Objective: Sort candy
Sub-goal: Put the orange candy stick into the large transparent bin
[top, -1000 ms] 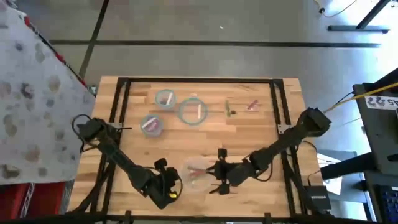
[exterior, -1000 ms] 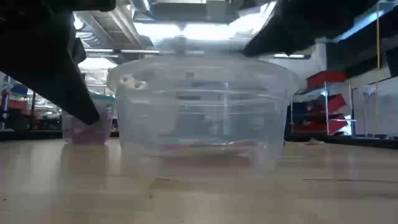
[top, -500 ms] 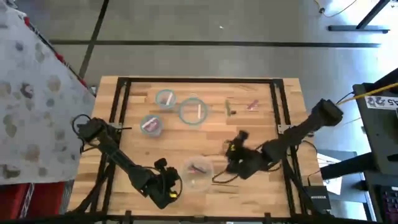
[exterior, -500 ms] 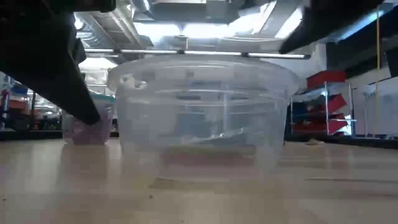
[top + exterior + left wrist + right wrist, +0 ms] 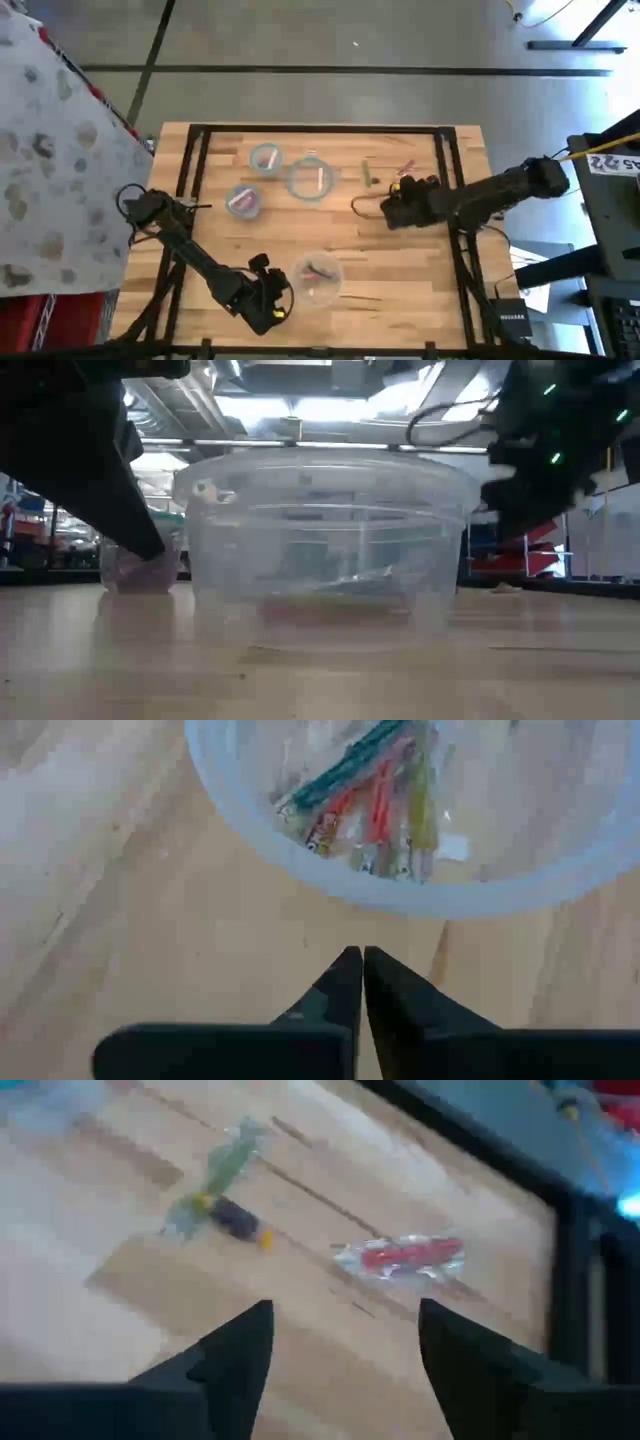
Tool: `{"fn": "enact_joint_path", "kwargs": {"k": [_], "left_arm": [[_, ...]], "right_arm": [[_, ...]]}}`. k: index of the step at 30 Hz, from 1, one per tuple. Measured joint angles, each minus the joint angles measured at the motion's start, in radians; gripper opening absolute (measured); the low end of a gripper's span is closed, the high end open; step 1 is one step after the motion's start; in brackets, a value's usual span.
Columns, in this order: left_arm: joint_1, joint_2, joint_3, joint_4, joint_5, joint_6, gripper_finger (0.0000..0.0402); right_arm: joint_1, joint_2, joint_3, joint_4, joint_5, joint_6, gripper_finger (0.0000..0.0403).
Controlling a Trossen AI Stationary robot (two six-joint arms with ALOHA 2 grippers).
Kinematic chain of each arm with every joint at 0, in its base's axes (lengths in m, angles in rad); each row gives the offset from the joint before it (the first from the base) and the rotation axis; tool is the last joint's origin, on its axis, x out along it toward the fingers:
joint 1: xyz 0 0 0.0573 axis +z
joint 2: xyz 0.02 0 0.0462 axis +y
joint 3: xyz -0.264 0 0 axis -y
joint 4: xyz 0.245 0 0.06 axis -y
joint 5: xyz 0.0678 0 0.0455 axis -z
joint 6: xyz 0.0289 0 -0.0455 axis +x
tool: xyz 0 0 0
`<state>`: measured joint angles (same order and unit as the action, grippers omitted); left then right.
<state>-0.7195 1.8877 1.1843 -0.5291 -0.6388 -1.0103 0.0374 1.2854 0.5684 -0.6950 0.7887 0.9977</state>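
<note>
A clear bowl near the table's front edge holds several thin candy sticks, red, green and yellow. My left gripper stands shut just beside this bowl's rim, on its left, near side. My right gripper is open and empty, hovering right of the table's middle. Ahead of it a greenish candy and a reddish candy lie loose on the wood, also seen from above as the greenish candy and the reddish candy.
Three small teal-rimmed bowls stand at the far left: one, one and one with pinkish candy. A black frame runs round the table top. In the low view the near bowl fills the middle.
My right gripper has left its place over the near bowl. It has swung toward the table's far right, up to the loose candies. A wrapped piece that did not show a second ago now lies in the near bowl.
</note>
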Motion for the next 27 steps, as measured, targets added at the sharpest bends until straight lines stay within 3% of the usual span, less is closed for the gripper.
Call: {"fn": "enact_joint_path", "kwargs": {"k": [8, 13, 21, 27], "left_arm": [[0.001, 0.0, 0.0, 0.002, 0.0, 0.005, 0.0], [0.0, 0.0, 0.0, 0.004, 0.0, 0.005, 0.0], [0.0, 0.0, 0.0, 0.017, 0.0, 0.015, 0.0], [0.0, 0.0, 0.0, 0.02, 0.0, 0.014, 0.0]], "right_arm": [[-0.277, -0.001, -0.059, 0.214, -0.002, -0.149, 0.0284], [-0.401, 0.019, -0.107, 0.383, -0.113, -0.228, 0.0285], [-0.45, 0.133, -0.156, 0.476, -0.187, -0.235, 0.0274], [-0.45, 0.182, -0.166, 0.526, -0.197, -0.233, 0.0208]]}}
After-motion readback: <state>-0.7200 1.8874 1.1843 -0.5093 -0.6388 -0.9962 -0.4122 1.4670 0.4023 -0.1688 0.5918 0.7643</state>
